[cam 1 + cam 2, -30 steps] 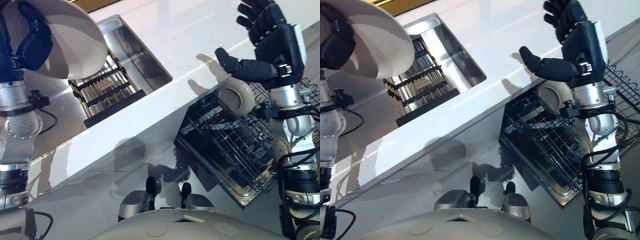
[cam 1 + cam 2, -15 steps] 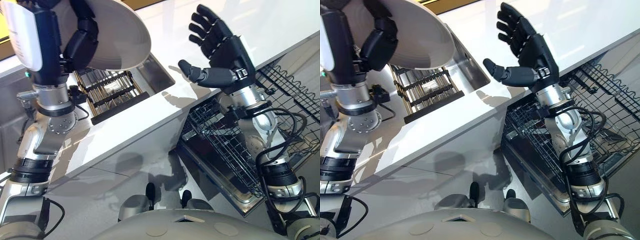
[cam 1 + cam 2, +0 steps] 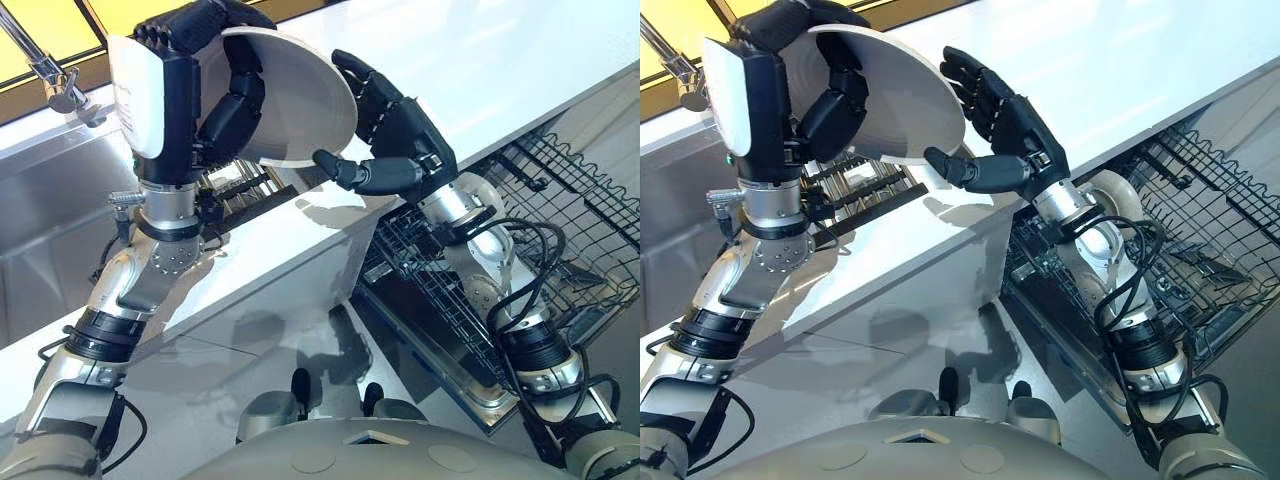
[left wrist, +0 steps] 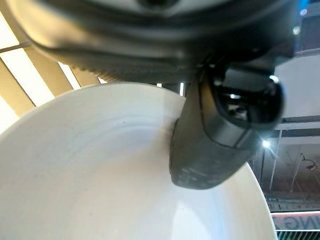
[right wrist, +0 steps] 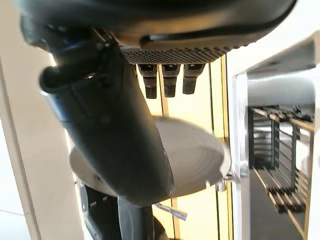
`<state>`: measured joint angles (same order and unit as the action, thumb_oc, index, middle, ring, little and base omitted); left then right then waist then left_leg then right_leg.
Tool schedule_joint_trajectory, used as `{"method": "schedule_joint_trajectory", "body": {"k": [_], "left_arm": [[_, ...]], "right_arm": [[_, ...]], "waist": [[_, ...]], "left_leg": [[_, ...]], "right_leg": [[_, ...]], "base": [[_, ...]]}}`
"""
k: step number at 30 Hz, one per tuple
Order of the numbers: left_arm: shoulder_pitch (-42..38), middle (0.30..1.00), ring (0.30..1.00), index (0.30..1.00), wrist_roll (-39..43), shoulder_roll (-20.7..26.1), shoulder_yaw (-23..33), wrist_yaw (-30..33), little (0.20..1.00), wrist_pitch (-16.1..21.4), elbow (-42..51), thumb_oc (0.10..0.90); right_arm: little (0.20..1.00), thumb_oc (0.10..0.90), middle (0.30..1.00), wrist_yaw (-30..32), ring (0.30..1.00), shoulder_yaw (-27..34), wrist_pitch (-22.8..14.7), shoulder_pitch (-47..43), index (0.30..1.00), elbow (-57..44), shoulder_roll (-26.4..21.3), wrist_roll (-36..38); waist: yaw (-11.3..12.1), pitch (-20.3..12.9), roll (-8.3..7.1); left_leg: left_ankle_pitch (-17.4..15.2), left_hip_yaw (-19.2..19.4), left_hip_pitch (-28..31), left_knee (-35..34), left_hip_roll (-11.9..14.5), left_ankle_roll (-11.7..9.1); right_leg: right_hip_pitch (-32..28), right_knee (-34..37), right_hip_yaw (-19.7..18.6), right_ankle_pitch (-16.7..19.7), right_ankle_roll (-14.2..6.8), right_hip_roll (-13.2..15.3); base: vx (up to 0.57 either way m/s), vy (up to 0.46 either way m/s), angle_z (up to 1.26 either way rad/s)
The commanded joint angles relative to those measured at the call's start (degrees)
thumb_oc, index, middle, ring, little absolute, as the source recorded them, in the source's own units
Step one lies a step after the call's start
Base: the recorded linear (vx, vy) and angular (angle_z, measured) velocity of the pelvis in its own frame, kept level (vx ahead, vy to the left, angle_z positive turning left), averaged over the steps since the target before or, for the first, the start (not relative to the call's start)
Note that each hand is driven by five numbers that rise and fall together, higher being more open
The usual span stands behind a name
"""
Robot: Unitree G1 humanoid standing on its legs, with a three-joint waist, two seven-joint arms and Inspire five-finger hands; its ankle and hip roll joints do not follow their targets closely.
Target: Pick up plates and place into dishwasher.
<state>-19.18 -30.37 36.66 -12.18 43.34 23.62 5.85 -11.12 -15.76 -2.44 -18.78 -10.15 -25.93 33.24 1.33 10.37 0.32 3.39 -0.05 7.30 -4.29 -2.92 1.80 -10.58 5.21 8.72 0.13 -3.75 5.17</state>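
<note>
White plate (image 3: 290, 100), at about 11 o'clock in the head views, is held tilted above the white counter (image 3: 480, 60), gripped at its rim by the left hand (image 3: 215, 90) with fingers curled over it. Right hand (image 3: 395, 135), at 1 o'clock, is spread, its thumb just under the plate's lower edge. No writing is legible in the head views. Behind the plate sits a sink rack (image 3: 240, 185); at 4 o'clock the open dishwasher's wire rack (image 3: 560, 210).

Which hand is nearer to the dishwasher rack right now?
Right. The right hand is open at the plate's edge, above the counter just beside the dishwasher rack; the left hand, gripping the plate, is over the sink, farther off.
</note>
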Motion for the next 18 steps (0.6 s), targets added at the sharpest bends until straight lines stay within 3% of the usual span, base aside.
{"method": "schedule_joint_trajectory", "body": {"k": [1,12,13,14,16,18], "left_arm": [[-8.8,0.300,0.300,0.300,3.3,-1.7,-1.5,2.3,0.200,2.2,-4.8,0.100],[-9.4,0.300,0.300,0.300,4.6,-4.8,-5.3,-1.1,0.200,5.3,-2.7,0.100],[-9.2,0.300,0.300,0.300,5.0,-5.1,-5.6,-1.8,0.200,5.5,-2.4,0.100],[-9.2,0.300,0.300,0.300,5.5,-5.3,-5.9,-2.2,0.200,5.7,-2.2,0.100],[-8.9,0.300,0.300,0.300,6.3,-5.8,-6.3,-3.5,0.200,6.0,-1.4,0.100],[-8.4,0.300,0.300,0.300,7.8,-6.9,-6.9,-5.6,0.200,6.6,-1.2,0.100]], "right_arm": [[0.900,0.800,0.900,-0.5,0.900,-0.4,-3.8,-7.9,0.900,-0.7,2.9,3.2],[0.900,0.800,0.900,1.3,0.900,-2.4,-3.6,-8.3,0.900,0.5,4.6,1.4],[0.733,0.633,0.756,1.7,0.756,-2.5,-4.0,-8.3,0.756,0.6,4.7,1.1],[0.466,0.366,0.528,1.9,0.528,-2.6,-4.2,-8.2,0.528,0.7,4.7,1.1],[0.200,0.100,0.300,2.3,0.300,-2.7,-4.6,-8.1,0.300,0.6,5.0,1.2],[0.200,0.100,0.300,3.2,0.300,-2.7,-5.9,-7.8,0.300,0.4,5.3,0.3]], "waist": [[-0.7,-8.8,0.63],[-0.5,-8.5,0.58],[-0.4,-8.4,0.59],[-0.4,-8.4,0.60],[-0.4,-8.3,0.62],[-0.3,-8.1,0.63]], "left_leg": [[-9.2,1.2,0.9,3.7,0.0,-0.4],[-9.1,1.0,1.0,3.6,0.0,-0.4],[-9.1,0.9,1.0,3.5,0.1,-0.4],[-9.0,0.9,1.0,3.5,0.1,-0.4],[-9.1,0.8,1.0,3.5,0.0,-0.4],[-9.1,0.7,1.0,3.5,0.0,-0.3]], "right_leg": [[3.7,-10.2,1.5,-10.1,2.4,-5.4],[3.4,-9.9,1.6,-9.9,2.4,-5.5],[3.4,-9.9,1.7,-9.9,2.4,-5.5],[3.4,-9.9,1.7,-9.9,2.4,-5.5],[3.4,-9.9,1.7,-9.9,2.3,-5.5],[3.4,-9.9,1.9,-9.9,2.4,-5.5]], "base": [[0.00,0.000,0.00],[0.00,0.000,0.00],[0.00,0.000,0.00],[0.00,0.000,0.00],[0.00,0.000,0.00],[0.00,0.000,0.00]]}}
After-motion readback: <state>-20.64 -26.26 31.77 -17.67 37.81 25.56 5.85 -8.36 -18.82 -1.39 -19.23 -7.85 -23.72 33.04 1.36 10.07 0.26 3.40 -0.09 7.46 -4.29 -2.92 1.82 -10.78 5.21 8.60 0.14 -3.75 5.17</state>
